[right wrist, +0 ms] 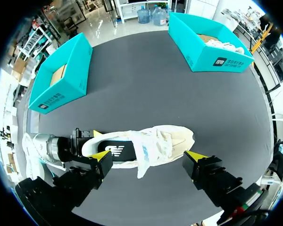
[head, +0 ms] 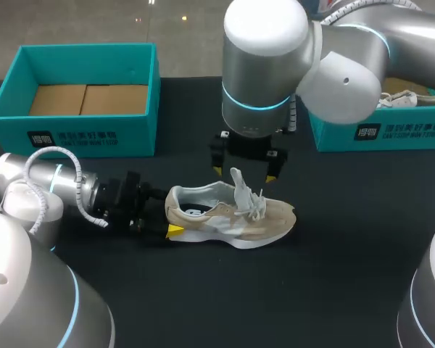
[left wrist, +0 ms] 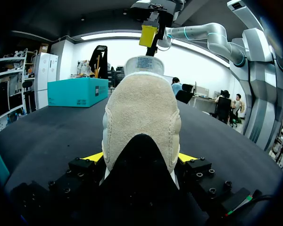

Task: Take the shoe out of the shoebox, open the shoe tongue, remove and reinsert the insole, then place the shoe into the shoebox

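Note:
A beige and white shoe (head: 232,217) lies on its sole in the middle of the black table (head: 348,239), toe to the right. My left gripper (head: 172,220) comes in low from the left and is shut on the heel; in the left wrist view its yellow fingertips (left wrist: 94,157) press the heel (left wrist: 141,108) from both sides. The white tongue (head: 239,185) stands up out of the shoe. My right gripper (head: 246,170) hangs open just above it. In the right wrist view the tongue (right wrist: 144,157) lies loose between the right gripper's (right wrist: 147,156) spread fingers, which do not touch it.
An open teal shoebox (head: 80,130) with a bare cardboard floor stands at the back left. A second teal box (head: 380,134) at the back right holds another light shoe (head: 409,98).

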You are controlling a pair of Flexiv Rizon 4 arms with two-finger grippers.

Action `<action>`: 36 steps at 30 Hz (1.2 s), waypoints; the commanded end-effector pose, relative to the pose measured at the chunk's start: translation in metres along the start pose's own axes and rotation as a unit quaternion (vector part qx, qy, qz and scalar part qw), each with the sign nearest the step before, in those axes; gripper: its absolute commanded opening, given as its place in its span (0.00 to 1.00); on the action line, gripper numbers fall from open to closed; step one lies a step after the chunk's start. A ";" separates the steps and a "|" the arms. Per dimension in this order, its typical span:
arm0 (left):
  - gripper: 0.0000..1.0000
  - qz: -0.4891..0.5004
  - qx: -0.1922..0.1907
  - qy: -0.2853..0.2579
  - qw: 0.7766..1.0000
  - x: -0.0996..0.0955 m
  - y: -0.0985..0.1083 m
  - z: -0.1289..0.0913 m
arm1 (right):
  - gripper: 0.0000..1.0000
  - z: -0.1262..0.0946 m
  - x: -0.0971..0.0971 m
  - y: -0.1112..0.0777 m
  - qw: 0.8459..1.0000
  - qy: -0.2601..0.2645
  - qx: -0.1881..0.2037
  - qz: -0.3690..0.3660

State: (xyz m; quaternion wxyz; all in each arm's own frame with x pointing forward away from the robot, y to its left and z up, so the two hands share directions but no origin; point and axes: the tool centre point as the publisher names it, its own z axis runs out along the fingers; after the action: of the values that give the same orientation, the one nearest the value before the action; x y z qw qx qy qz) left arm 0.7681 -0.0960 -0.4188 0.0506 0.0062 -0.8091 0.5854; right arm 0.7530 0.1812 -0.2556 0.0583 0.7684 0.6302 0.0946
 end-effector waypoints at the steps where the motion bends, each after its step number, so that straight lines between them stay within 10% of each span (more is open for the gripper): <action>1: 0.00 0.000 0.000 0.000 1.000 0.000 0.000 0.000 | 1.00 -0.006 0.013 -0.008 0.993 0.013 -0.036 -0.108; 7: 0.00 0.000 0.000 0.000 1.000 0.000 0.000 0.000 | 1.00 -0.015 0.028 -0.011 0.979 0.024 -0.047 -0.199; 22: 0.00 0.000 0.000 0.000 1.000 0.000 0.000 0.000 | 1.00 -0.021 0.028 -0.009 0.985 0.055 -0.051 -0.154; 36: 0.00 0.000 0.000 0.000 1.000 0.000 0.000 0.000 | 1.00 -0.033 0.051 -0.013 0.841 -0.022 -0.099 -0.531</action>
State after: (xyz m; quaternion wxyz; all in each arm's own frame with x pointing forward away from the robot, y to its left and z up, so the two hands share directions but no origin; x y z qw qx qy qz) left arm 0.7681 -0.0959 -0.4188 0.0506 0.0062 -0.8091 0.5854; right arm 0.7447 0.2197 -0.2210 0.1353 0.4896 0.8513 0.1315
